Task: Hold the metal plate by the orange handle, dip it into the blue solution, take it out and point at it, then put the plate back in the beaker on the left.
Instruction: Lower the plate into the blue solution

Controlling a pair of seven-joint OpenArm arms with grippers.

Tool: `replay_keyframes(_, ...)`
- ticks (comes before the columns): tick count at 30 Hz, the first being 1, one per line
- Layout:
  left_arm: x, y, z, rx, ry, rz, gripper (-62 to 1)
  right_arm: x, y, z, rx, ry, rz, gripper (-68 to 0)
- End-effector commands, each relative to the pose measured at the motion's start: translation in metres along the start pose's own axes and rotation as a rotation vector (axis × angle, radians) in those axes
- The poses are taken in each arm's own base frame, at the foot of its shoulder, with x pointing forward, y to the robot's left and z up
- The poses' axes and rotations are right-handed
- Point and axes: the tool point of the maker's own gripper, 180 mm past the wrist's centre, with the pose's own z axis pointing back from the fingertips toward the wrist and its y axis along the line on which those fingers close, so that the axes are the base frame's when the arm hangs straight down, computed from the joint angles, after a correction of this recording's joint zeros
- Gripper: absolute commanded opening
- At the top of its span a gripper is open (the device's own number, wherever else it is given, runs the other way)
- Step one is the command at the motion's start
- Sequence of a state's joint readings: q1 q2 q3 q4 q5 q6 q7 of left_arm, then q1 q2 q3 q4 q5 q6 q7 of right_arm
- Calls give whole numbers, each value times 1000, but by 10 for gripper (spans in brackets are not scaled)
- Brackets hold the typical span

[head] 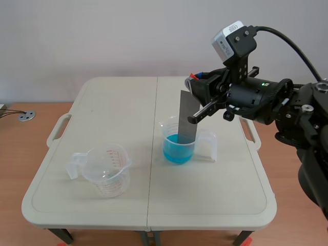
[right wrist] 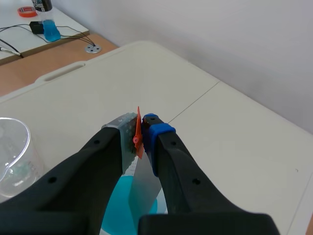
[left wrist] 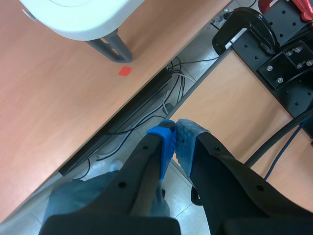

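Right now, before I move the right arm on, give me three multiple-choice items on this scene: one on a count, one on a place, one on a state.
1. How many beakers stand on the table?
A) one
B) two
C) three

2. Where is the lower end of the metal plate?
A) flat on the table
B) in the beaker of blue liquid
C) in the air, outside any beaker

3. How does the left end effector stand?
A) shut on nothing
B) open
C) shut on the metal plate

Answers:
1 B: the scene view shows only the empty beaker and the beaker of blue liquid.
2 B: the plate stands upright with its lower end inside that beaker.
3 A: in the left wrist view its pads meet with nothing between them.
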State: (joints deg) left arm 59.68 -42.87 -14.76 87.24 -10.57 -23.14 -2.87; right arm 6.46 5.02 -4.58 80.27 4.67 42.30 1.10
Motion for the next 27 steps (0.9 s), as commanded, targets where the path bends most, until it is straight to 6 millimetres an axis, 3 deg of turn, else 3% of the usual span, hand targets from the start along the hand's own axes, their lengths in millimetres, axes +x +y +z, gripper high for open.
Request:
replay_keyframes(1,6,-1,0,3,-25,8,-596,17,-8,-6,-3,-56,6,-662)
replay_keyframes(6,6,-1,0,2,-25,8,-596,10,-12,-12,-3,-40,-11,-662)
replay_keyframes(14,8,3,-1,10,-25,3,-596,-5,2,-18,38,8,-3,-662)
replay_keyframes(27,8,3,-1,11,-26,3,-596,-20,7,-15,43,66,13,-662)
